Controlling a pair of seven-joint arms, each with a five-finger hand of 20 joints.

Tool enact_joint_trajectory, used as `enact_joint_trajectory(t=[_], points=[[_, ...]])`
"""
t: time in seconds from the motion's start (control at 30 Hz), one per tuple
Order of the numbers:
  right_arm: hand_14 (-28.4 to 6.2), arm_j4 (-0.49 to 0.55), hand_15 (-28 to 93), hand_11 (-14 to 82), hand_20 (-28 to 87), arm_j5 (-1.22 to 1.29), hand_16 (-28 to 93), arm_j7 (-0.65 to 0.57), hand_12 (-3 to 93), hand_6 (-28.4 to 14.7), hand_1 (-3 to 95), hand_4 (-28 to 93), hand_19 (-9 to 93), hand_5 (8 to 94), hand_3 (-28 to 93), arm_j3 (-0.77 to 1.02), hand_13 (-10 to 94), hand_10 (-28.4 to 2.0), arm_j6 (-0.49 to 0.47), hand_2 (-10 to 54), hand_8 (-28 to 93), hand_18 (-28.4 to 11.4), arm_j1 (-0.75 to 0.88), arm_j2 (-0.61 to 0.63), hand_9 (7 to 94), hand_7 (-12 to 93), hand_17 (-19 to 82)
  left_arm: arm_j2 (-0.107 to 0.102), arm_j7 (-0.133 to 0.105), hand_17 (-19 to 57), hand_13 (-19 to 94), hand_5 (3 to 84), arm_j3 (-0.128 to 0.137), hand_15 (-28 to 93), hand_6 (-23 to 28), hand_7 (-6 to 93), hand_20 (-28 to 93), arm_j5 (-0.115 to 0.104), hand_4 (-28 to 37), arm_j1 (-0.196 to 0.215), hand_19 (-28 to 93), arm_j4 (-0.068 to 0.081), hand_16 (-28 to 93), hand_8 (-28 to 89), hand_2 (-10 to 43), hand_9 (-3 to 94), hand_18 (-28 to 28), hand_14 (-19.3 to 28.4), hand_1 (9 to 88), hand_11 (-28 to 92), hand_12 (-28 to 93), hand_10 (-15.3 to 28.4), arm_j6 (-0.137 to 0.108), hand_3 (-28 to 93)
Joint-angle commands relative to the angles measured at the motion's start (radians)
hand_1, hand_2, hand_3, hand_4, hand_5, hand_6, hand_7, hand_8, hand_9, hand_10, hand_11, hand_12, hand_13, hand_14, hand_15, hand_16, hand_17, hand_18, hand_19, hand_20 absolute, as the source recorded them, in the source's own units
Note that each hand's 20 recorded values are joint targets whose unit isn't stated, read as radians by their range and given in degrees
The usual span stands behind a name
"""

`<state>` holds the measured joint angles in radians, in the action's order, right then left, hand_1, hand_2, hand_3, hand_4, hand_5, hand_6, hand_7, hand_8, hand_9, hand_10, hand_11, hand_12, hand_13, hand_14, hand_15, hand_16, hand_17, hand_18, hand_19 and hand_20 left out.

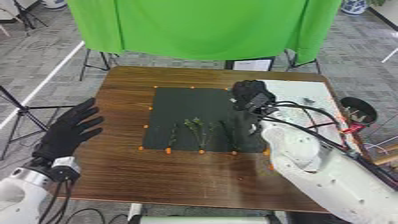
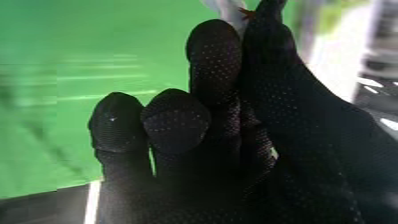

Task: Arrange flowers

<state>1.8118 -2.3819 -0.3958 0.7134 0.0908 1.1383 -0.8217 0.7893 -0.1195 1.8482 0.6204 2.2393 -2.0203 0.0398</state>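
On the black rectangular mat (image 1: pixel 182 106) we see thin green stems (image 1: pixel 197 129) laid apart, arranging likely partway, more to place; black-gloved left hand (image 1: pixel 65 134) released, black-gloved right hand (image 1: pixel 251 92) near mat's far corner, grasp we cannot tell.

Passage left of black-gloved right hand (image 1: pixel 251 92)
Thin green stems (image 1: pixel 197 123) lie near-left of it; hanging green cloth (image 1: pixel 195 27) stands beyond.

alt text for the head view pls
A robot's right hand is over the far right corner of a dark mat holding green sprigs; its left hand, fingers open, is at the wooden table's left edge.
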Motion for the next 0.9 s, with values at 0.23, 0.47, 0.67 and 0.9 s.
enact_joint_trajectory(t=[0.23,0.47,0.67,0.9], points=[[-5.8,-0.043,78,28.6,51,-0.049,31,0.142,51.1,1.7,45.6,-25,93,72.5,86,-0.215,73,-6.5,-0.048,-9.5,0,-18.8,-0.126,-0.295,86.0,50,39,-0.001,0.004,-12.1,12,21.4,-0.023,29,3.7,19.1,10,-0.013,-28.3,-0.033,39,0.018,2,-11,-5.1,15.8,20.3,13.6,24.2,18,19,10.3,-0.011,70],[-5.7,-0.097,78,28.7,51,-0.072,32,0.143,51.2,1.7,45.7,-26,93,72.6,86,-0.268,73,-6.2,-0.062,-9.5,0,-18.8,-0.144,-0.364,86.0,49,39,-0.002,0.004,-12.1,12,21.4,-0.049,29,3.6,19.2,10,-0.015,-28.3,-0.051,39,0.024,2,-11,-5.0,15.8,20.3,13.6,24.2,18,19,10.3,-0.020,70],[-5.7,-0.158,79,28.5,52,-0.079,32,0.105,51.3,1.8,45.7,-27,93,72.6,86,-0.305,73,-6.1,-0.052,-9.5,0,-18.8,-0.169,-0.409,86.1,49,39,-0.009,0.002,-12.1,12,21.5,-0.065,29,3.7,19.2,10,-0.014,-28.3,-0.069,39,0.031,1,-11,-5.1,15.8,20.3,13.5,24.2,18,19,10.2,-0.020,70],[-5.6,-0.216,79,28.3,52,-0.093,32,0.081,52.0,1.7,45.7,-27,93,71.9,86,-0.323,73,-5.8,-0.052,-9.5,1,-18.6,-0.184,-0.437,85.8,49,39,-0.014,0.000,-12.1,12,21.4,-0.087,29,3.7,19.2,10,-0.014,-28.3,-0.084,38,0.035,1,-11,-5.1,15.8,20.3,13.6,24.3,18,19,10.2,-0.025,70]])
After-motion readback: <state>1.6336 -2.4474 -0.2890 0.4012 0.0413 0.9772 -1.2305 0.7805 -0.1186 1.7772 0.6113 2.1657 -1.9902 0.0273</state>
